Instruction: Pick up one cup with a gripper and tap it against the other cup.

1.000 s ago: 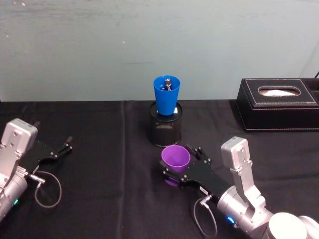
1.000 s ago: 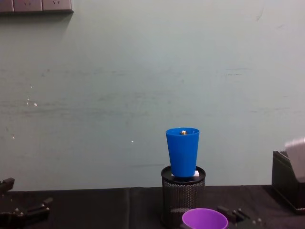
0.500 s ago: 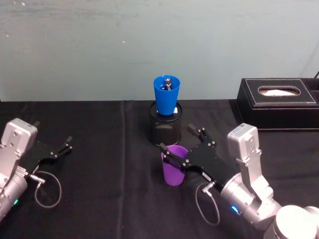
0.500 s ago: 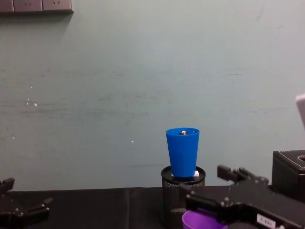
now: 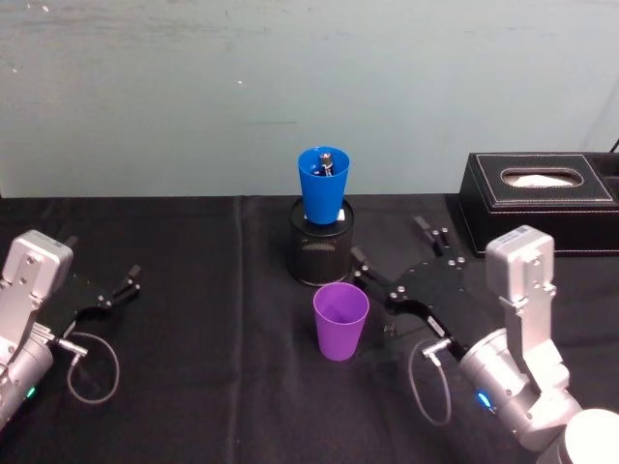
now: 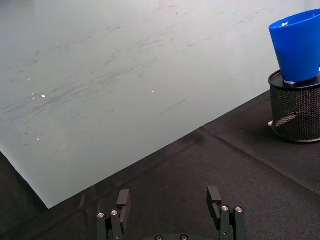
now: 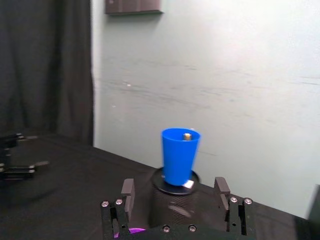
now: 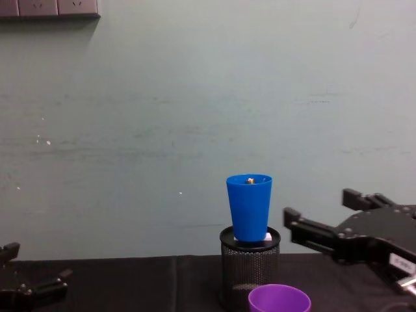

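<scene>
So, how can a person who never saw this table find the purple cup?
Start at the black mesh holder mid-table, which carries a bright blue plastic tumbler. Directly in front of it, standing upright on the black cloth, is the purple plastic tumbler: same shape, different colour, lower down.

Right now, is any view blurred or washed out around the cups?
Head view: the purple cup and blue cup read crisp, with no glare. Right wrist view: soft overall, the blue cup slightly blurred. Chest view: the purple cup is cut off at the lower edge.

Pale green scuffed wall (image 8: 162, 110); black cloth table (image 5: 213, 387); wall sockets (image 8: 49, 7); dark curtain (image 7: 45, 70).
</scene>
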Tool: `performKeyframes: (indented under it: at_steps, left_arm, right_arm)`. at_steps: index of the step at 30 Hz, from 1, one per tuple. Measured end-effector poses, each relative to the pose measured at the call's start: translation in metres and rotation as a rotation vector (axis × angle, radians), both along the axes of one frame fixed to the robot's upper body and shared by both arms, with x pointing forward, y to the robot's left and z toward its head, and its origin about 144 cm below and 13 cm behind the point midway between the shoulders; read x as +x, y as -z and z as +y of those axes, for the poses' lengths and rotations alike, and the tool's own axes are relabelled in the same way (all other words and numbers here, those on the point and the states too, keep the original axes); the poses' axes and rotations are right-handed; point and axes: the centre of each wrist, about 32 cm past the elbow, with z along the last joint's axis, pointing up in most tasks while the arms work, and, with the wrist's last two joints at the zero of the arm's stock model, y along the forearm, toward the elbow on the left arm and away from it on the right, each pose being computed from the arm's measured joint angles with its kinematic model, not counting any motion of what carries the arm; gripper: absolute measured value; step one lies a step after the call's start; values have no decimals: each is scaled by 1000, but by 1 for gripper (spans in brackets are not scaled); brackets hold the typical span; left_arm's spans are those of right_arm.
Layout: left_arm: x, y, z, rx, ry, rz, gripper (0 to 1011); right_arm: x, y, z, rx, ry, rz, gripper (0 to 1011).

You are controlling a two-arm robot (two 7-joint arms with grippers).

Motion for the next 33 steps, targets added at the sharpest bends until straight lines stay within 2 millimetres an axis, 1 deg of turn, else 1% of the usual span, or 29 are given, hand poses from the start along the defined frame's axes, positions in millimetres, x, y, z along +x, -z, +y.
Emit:
performKeyframes:
  at_steps: [6,15,22,33]
  left_arm:
    - [0,0,0,0,0,0,1000]
    - [0,0,0,0,0,0,1000]
    - [0,0,0,0,0,0,1000]
    - [0,0,0,0,0,0,1000]
  right_arm:
    - [-8,2,-9,10,68,13,1002]
    - [-10,11,-20,6,132,61,1002]
    - [-10,19,-21,2,160,108,1002]
    - [-9,20,-21,2,161,115,1002]
